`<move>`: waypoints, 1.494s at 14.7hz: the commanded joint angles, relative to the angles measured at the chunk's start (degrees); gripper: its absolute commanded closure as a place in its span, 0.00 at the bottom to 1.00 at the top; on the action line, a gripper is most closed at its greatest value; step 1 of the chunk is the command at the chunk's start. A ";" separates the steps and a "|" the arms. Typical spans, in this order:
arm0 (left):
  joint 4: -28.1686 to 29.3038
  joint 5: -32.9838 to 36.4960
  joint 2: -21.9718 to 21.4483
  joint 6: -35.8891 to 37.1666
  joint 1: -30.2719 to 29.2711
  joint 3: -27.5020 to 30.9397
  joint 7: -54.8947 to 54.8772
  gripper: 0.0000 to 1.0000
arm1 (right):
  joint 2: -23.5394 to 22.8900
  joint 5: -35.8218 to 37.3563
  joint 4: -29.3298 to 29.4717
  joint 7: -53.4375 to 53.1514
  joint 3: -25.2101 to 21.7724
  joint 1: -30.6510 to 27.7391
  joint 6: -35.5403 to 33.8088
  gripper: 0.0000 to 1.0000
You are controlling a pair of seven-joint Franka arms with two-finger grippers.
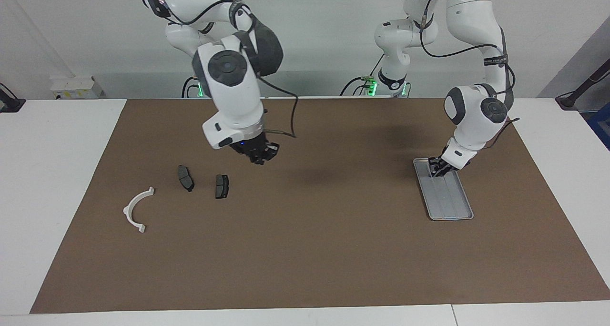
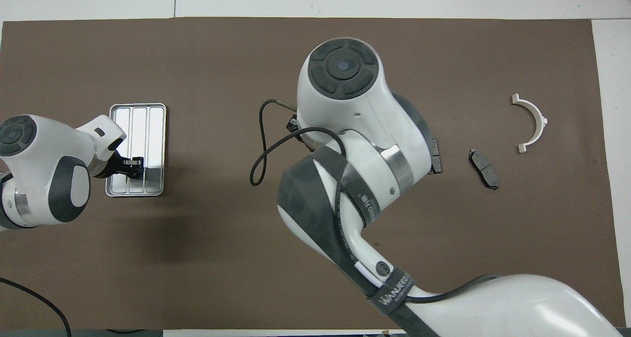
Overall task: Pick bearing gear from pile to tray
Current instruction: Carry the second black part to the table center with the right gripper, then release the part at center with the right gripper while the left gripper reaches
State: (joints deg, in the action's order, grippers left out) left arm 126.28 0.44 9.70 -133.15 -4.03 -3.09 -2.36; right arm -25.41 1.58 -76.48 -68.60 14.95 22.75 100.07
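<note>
Brown mat [image 1: 305, 249] covers most of the table.

Left gripper [image 1: 437, 169] is low over the tray [image 1: 450, 207], at the tray's end nearer the robots, toward the left arm's end of the table. Its fingertips point down into the tray and seem to touch or nearly touch the floor; contact cannot be told. In the overhead view the left gripper [image 2: 132, 165] sits over the same end of the tray [image 2: 148, 120]. Whether its fingers are apart or together cannot be told, and no part can be made out between them. The rest of the tray, away from the fingertips, shows bare ridged metal.

Right gripper [image 1: 261, 155] hangs in the air above the mat, over bare mat just beside the pile. Its finger state cannot be told; nothing visible hangs from it. In the overhead view the right arm's wrist hides the gripper.

The pile is toward the right arm's end. Closest to the right gripper lies one brake pad [image 1: 221, 186], half hidden under the arm in the overhead view [image 2: 436, 155]. A second pad [image 1: 186, 178] [image 2: 483, 168] lies beside it, apart. Past that, well apart from the gripper, lies the white bracket [image 1: 137, 208] [image 2: 531, 123], flat on the mat.

No bearing gear can be made out anywhere.
</note>
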 commanded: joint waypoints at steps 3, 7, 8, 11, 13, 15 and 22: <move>1.42 -0.17 -0.91 -1.50 -0.63 -0.51 0.87 0.83 | -8.06 2.71 0.72 -10.48 -0.36 5.45 6.62 1.00; 2.13 -0.17 -1.17 -1.58 -0.63 -0.51 0.87 0.70 | -13.08 6.16 0.55 -14.72 -0.18 6.78 14.97 1.00; 2.21 -0.17 -1.17 -1.58 -0.63 -0.51 0.87 0.50 | -13.61 6.25 0.29 -14.72 -0.18 6.86 16.29 1.00; 1.43 -0.17 -1.00 -0.71 -0.63 -0.51 0.95 0.00 | -14.76 6.51 -0.50 -14.72 -0.36 6.69 18.58 1.00; 0.11 -0.17 -1.43 0.95 -0.63 -0.51 0.96 0.00 | -14.76 6.69 -2.78 -14.81 -0.36 6.69 21.47 1.00; -3.04 -0.44 -1.70 4.98 -0.19 -0.51 1.74 0.00 | -14.93 6.77 -4.28 -14.81 -0.54 6.69 23.94 1.00; -6.57 -0.44 -1.17 6.59 3.31 -0.86 13.67 0.00 | -14.85 7.74 -6.92 -14.90 -0.54 6.43 27.20 1.00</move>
State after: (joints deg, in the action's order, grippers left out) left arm 120.63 0.33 8.92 -127.81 -2.68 -4.25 7.25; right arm -40.67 7.91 -81.93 -82.31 14.16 29.65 125.36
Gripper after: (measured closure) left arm 0.000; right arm 0.762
